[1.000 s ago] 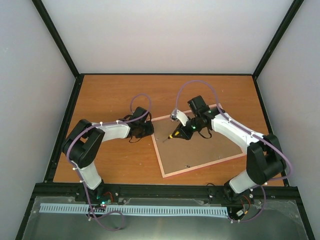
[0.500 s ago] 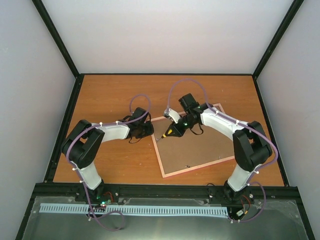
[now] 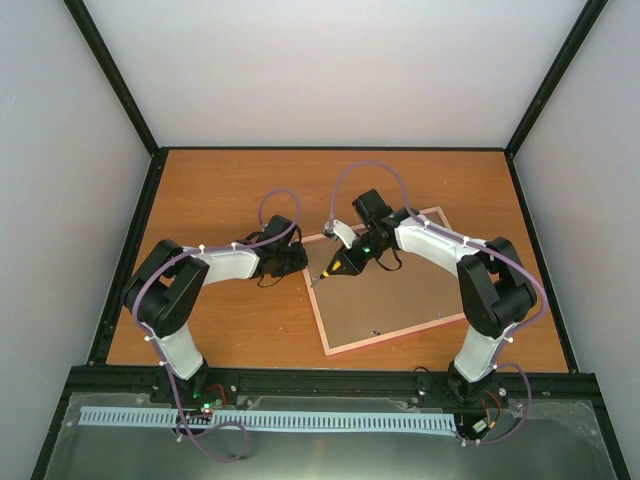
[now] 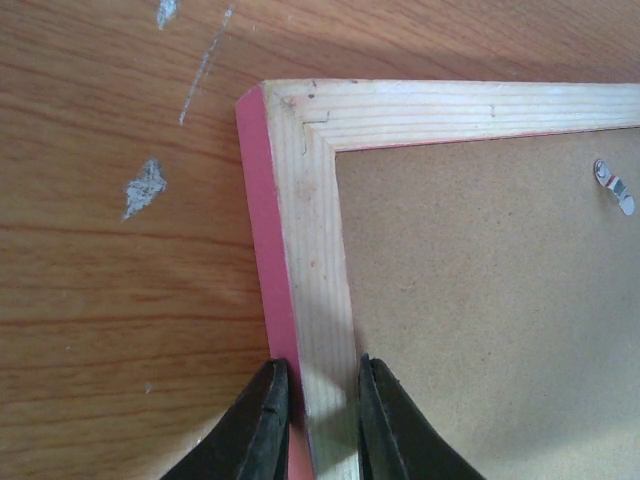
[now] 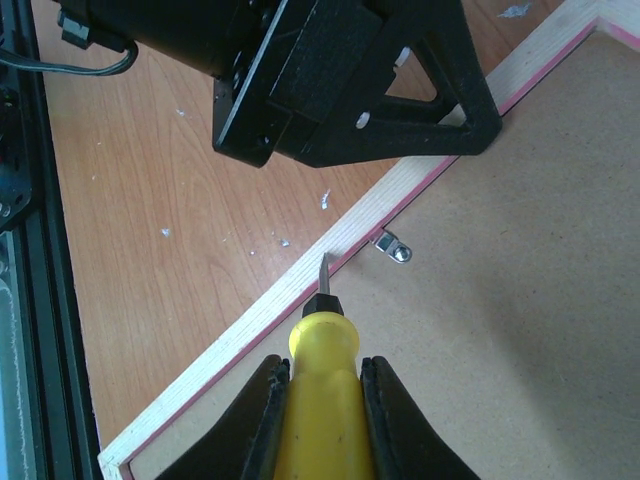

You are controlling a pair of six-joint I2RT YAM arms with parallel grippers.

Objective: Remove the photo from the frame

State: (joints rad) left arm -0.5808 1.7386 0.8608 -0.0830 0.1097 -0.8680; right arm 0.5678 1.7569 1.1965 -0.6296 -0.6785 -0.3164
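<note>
Left gripper and right gripper work the far-left corner of the frame, which lies back-up on the table.

Left wrist: fingers clamp the frame's wooden rail.

Right wrist: fingers grip a yellow screwdriver, its tip at the rail beside a metal tab.

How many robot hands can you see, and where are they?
2. The left hand pinches the pink frame at its edge, near a corner. The right hand holds a yellow screwdriver, tip beside a small metal clip. None seems hidden.
</note>
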